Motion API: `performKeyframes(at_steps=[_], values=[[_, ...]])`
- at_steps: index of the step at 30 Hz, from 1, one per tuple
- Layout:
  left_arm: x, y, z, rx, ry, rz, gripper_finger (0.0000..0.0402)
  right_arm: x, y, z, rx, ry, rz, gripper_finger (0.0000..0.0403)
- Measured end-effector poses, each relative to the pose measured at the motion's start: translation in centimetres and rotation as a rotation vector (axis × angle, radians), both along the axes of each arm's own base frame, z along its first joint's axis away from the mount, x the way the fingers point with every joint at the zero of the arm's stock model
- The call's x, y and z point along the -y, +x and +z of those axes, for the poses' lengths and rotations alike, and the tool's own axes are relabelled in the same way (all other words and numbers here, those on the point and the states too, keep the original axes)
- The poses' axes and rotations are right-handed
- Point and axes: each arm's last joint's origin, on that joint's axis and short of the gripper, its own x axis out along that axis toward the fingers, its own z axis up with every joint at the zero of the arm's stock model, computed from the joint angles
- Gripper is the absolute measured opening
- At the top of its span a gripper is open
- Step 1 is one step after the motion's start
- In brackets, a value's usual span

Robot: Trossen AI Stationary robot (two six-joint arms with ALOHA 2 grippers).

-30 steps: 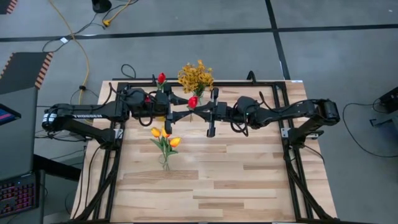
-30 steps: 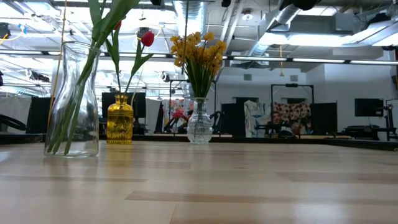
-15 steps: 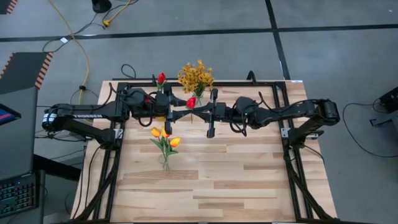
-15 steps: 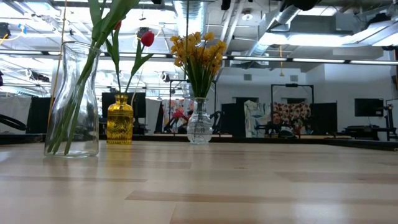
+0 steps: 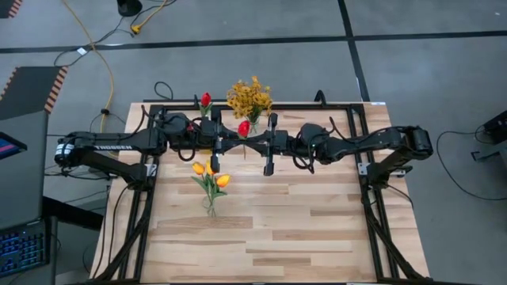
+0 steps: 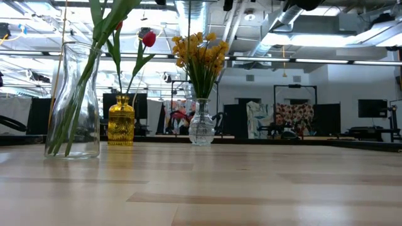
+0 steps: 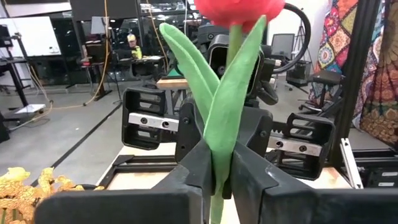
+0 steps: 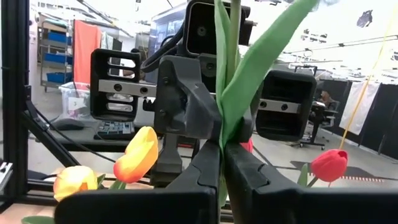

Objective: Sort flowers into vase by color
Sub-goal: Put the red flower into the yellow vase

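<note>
A red tulip with a green stem and leaves stands upright in the air over the far middle of the table. My left gripper reaches it from the left and my right gripper from the right, both shut on its stem, tip to tip. An amber vase holds another red tulip. A small clear vase holds mustard-yellow sprays. A taller clear vase holds yellow-orange tulips. The low view shows no gripper. My left gripper pinches the tulip's stem and leaf bases between its two fingers, coming level from the table's left, across the stem. The flower stands upright, bloom on top, clear of the table. My right gripper pinches the same stem between its two fingers, level from the table's right and across it. The leaves rise above its fingers.
The three vases stand close to the grippers: amber and small clear ones toward the far edge, the tall clear one just nearer. The near half of the wooden table is bare. A black frame borders the table's sides.
My left gripper has shut on the tulip's stem, its fingers drawing together from a wide gap. My right gripper has kept its hold. The tulip has stayed upright at the same spot.
</note>
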Motion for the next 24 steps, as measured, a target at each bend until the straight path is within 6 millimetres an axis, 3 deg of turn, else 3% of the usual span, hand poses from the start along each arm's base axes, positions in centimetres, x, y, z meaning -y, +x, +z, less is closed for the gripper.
performKeyframes(at_steps=[12,19,24], values=[[0.0,-0.1,0.0,0.0,0.005,0.008,0.0014,0.1,0.0,-0.1,-0.01,0.011,-0.046,0.0069],[0.0,-0.2,0.0,-0.006,0.004,0.01,0.0013,0.1,0.0,-0.2,-0.024,0.044,-0.039,0.0134],[-0.1,-1.5,0.7,-0.003,0.004,0.007,0.0013,0.5,-0.4,-0.4,-0.106,0.039,-0.067,0.018]])
